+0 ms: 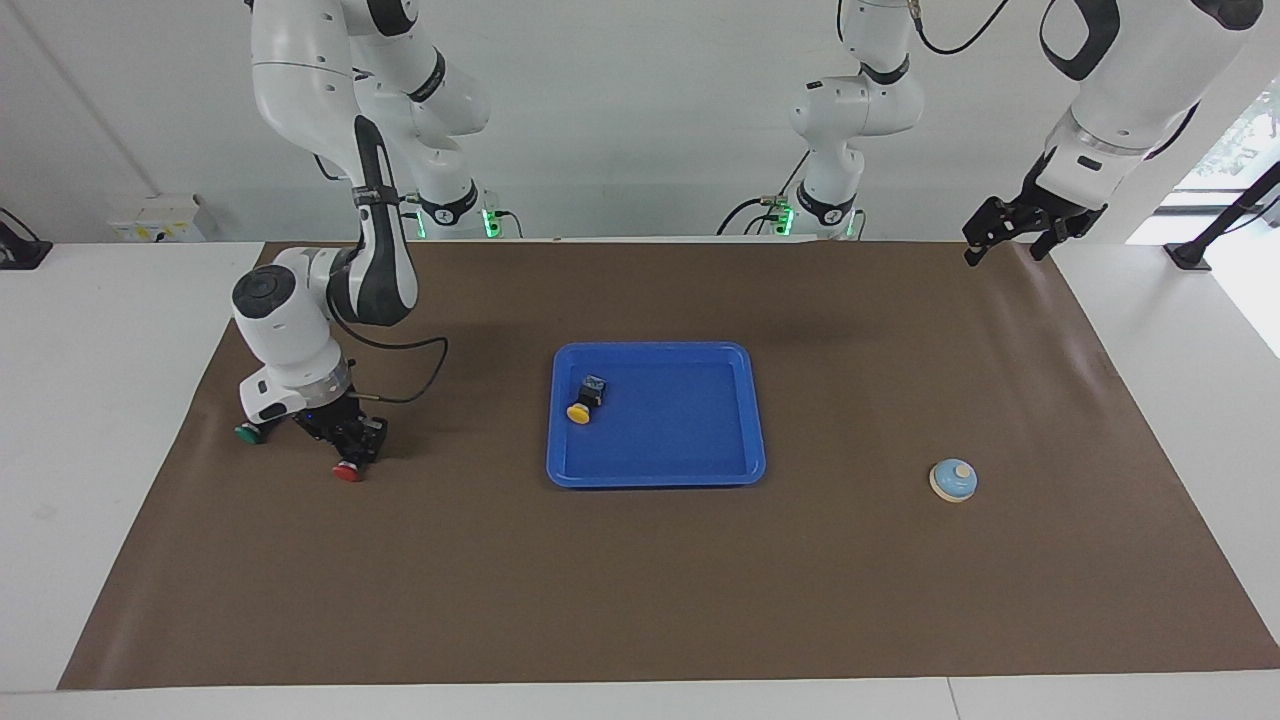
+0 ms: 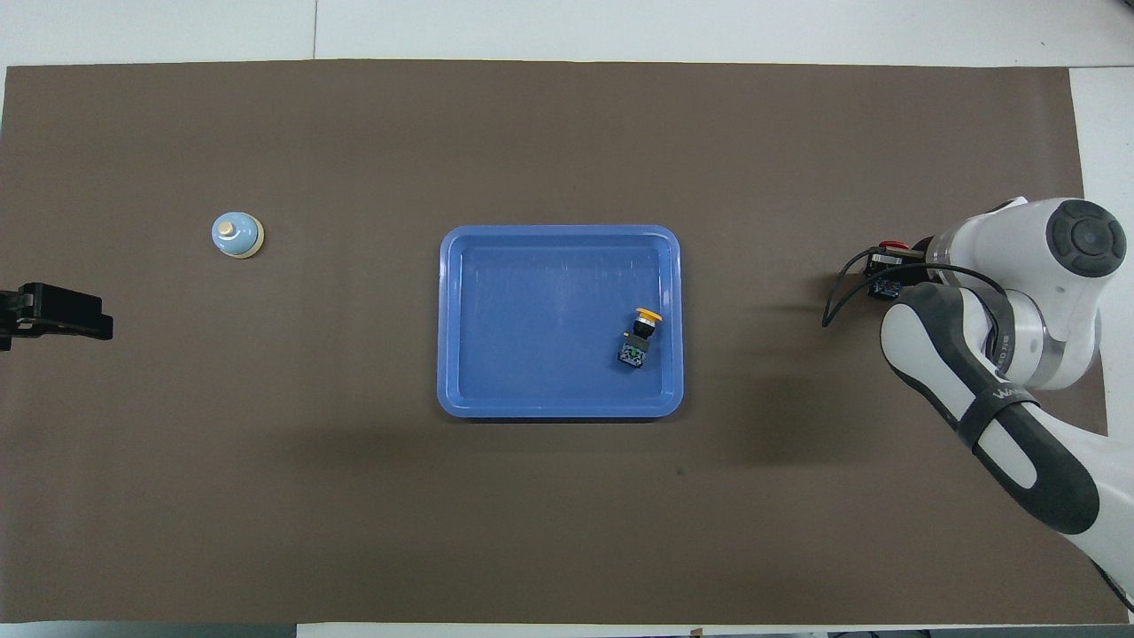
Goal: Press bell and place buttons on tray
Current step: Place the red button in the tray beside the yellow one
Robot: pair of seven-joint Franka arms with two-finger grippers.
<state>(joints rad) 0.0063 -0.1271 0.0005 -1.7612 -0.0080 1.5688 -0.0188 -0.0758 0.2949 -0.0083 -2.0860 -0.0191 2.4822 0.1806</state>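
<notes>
The blue tray lies mid-table with the yellow button on its side in it. My right gripper is down at the mat at the right arm's end, right at the black body of the red button. The green button lies beside it, partly hidden by the wrist and hidden in the overhead view. The light-blue bell stands toward the left arm's end. My left gripper waits open, raised over the mat's edge.
A brown mat covers the table, with white table edge around it. The right arm's cable loops above the mat near its wrist.
</notes>
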